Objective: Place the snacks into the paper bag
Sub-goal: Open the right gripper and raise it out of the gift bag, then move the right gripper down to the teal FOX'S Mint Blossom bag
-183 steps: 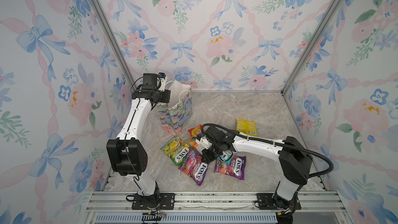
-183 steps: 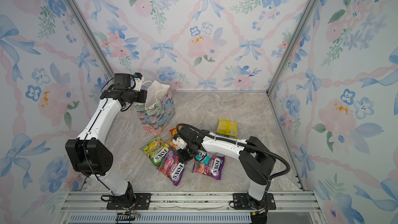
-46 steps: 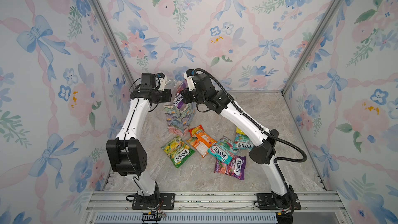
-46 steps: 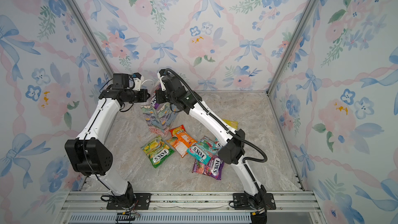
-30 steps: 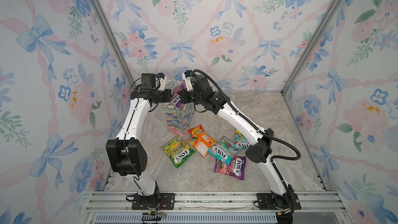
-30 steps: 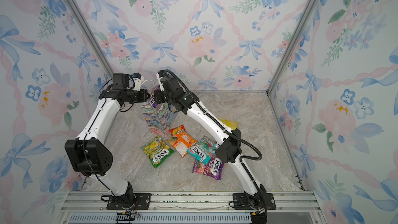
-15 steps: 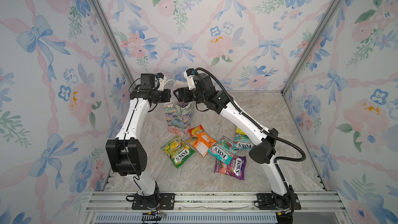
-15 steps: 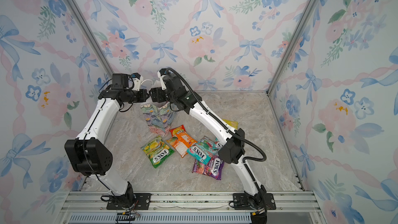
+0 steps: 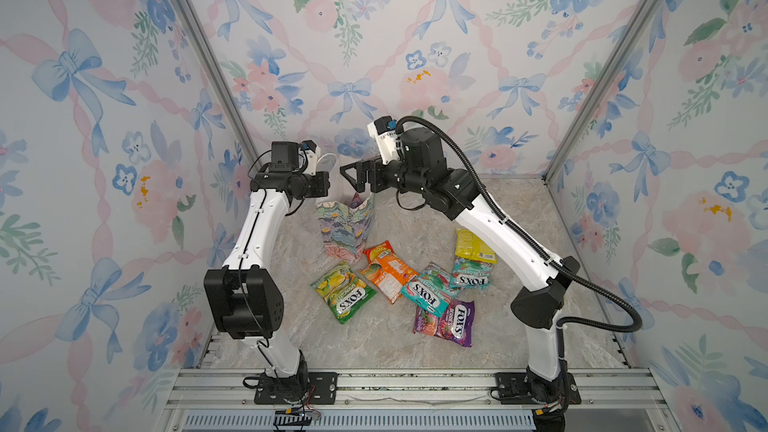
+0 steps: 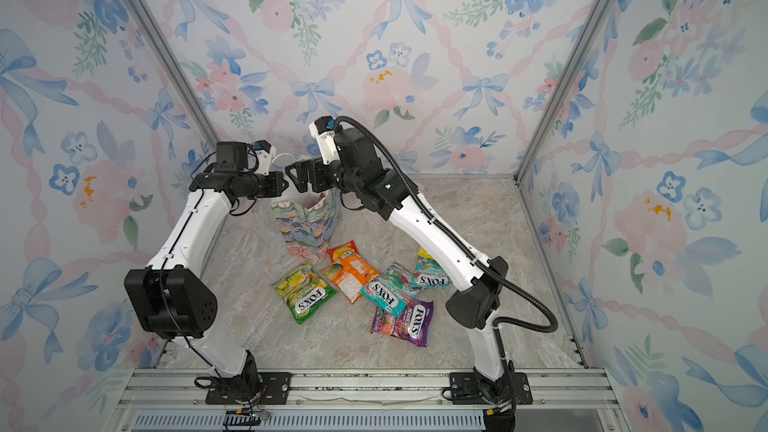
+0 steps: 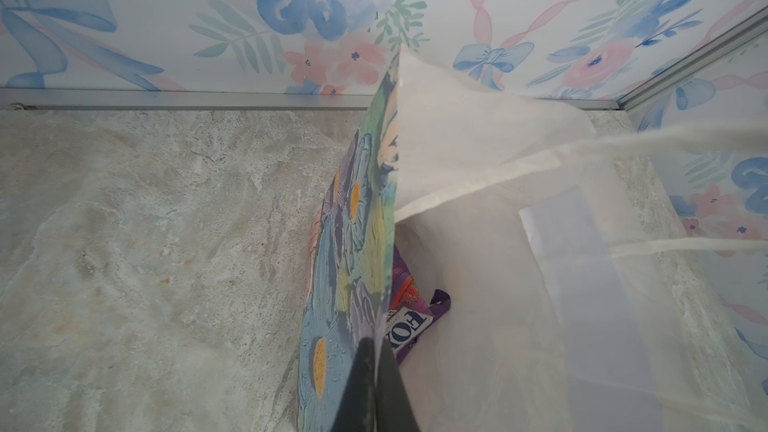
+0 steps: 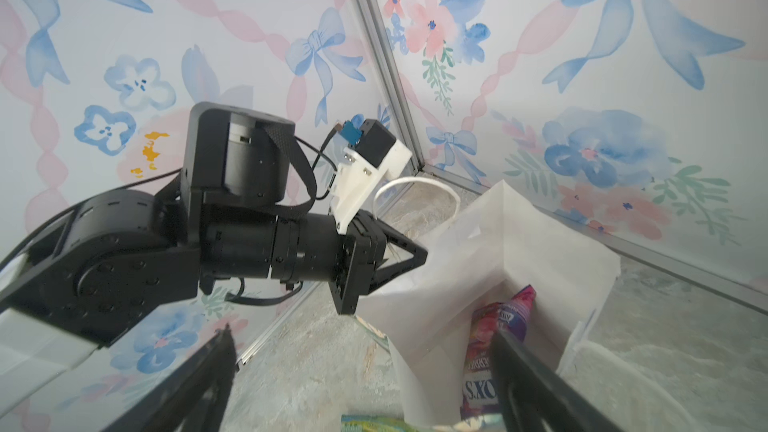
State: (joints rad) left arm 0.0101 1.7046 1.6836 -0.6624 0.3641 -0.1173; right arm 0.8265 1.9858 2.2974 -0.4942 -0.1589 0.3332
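One purple packet (image 12: 494,351) is in the bag (image 9: 347,226), below the released right gripper (image 9: 348,178). The left gripper (image 12: 409,259) clenches its rim. Other snacks (image 9: 386,274) wait on the bench (image 9: 374,347).

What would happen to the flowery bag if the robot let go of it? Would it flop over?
Probably wobbly: the paper bag is tall and narrow, and the left gripper pinches its rim, likely steadying it. Its thin walls look creased, so it would likely bend when pushed. The purple packet inside may weigh the bottom a little.
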